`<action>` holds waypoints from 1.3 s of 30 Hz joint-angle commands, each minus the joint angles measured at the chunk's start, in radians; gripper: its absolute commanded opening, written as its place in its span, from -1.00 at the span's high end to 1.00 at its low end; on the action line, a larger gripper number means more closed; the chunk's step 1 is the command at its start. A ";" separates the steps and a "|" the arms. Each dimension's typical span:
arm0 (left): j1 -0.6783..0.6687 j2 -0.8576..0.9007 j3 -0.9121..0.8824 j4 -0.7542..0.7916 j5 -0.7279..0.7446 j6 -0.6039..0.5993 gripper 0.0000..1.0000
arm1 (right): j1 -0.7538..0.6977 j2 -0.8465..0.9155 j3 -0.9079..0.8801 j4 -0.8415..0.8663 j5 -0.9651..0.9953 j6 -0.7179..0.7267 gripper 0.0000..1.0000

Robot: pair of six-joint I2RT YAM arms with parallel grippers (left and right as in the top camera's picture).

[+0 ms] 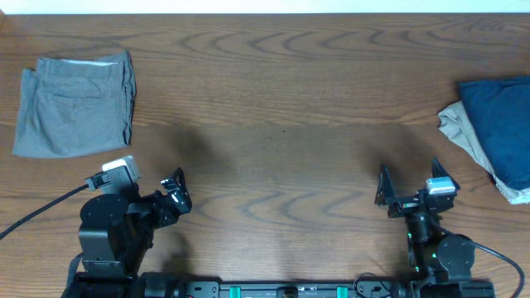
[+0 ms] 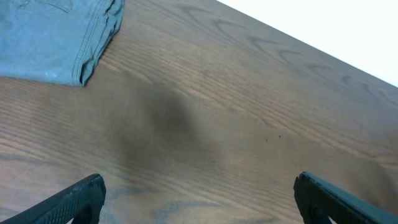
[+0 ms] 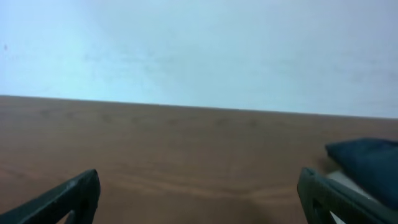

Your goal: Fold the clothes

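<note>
The dark navy-blue clothes (image 1: 503, 124) lie bunched at the table's right edge, on top of a pale beige garment (image 1: 465, 132). The navy cloth also shows at the right edge of the right wrist view (image 3: 370, 163). My right gripper (image 1: 407, 184) is open and empty, well to the left of that pile and nearer the front edge. My left gripper (image 1: 176, 189) is open and empty over bare wood near the front left. Both wrist views show only wide-apart fingertips, the left gripper (image 2: 199, 196) and the right gripper (image 3: 199, 196) with nothing between them.
Light grey folded shorts (image 1: 76, 105) lie at the back left, also in the left wrist view (image 2: 59, 37). The wooden table (image 1: 281, 116) spans the view. A white wall runs behind the far edge (image 3: 199, 50).
</note>
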 commanded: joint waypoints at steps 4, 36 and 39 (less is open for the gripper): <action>-0.004 -0.001 -0.004 0.000 -0.008 -0.009 -0.96 | 0.011 -0.007 -0.037 -0.021 0.039 -0.076 -0.99; -0.004 -0.001 -0.004 0.000 -0.008 -0.009 -0.96 | 0.010 0.001 -0.037 -0.067 0.038 -0.075 -0.98; -0.004 -0.013 -0.010 0.000 -0.009 -0.007 -0.96 | 0.010 0.001 -0.037 -0.067 0.038 -0.075 -0.99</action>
